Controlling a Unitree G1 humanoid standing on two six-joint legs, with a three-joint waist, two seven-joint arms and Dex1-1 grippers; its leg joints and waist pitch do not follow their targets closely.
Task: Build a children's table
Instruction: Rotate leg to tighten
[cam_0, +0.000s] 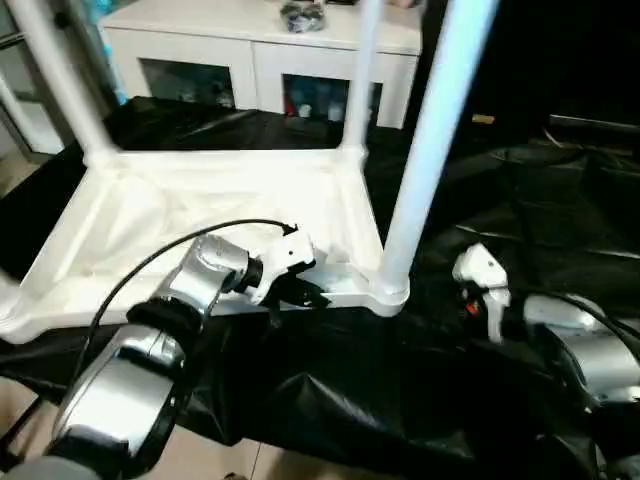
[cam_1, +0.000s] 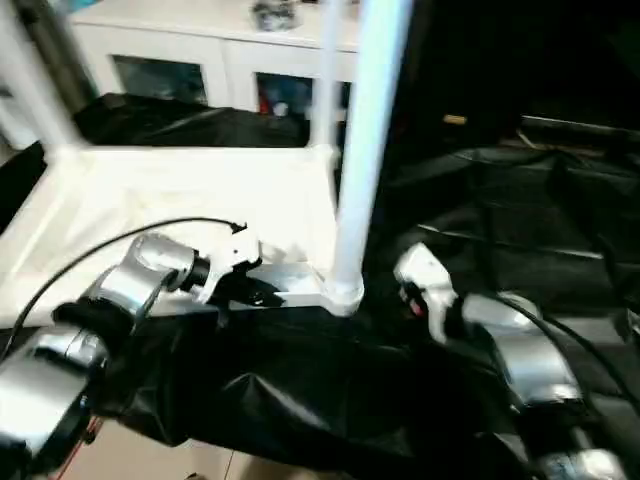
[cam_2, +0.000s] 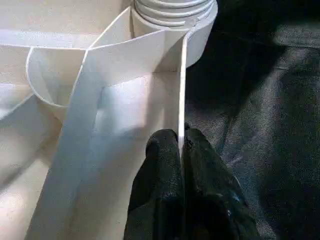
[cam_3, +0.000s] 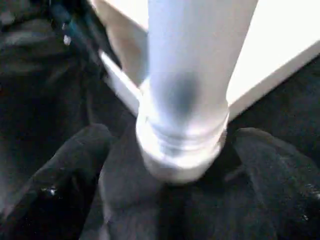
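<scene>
L hand (cam_2: 182, 150) clamped, R hand (cam_3: 170, 165) spread

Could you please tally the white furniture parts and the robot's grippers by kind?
Table top: 1
Upright legs: 3
Cabinet: 1
Grippers, left gripper and right gripper: 2
Total: 7

Home-like room: white glass-door cabinet (cam_0: 262, 62), black sheet-covered worktable (cam_0: 400, 380).

Cabinet and black sheeting
A white cabinet (cam_0: 262, 50) with glass doors stands behind the worktop, which crumpled black plastic sheeting (cam_0: 350, 390) covers.
</scene>
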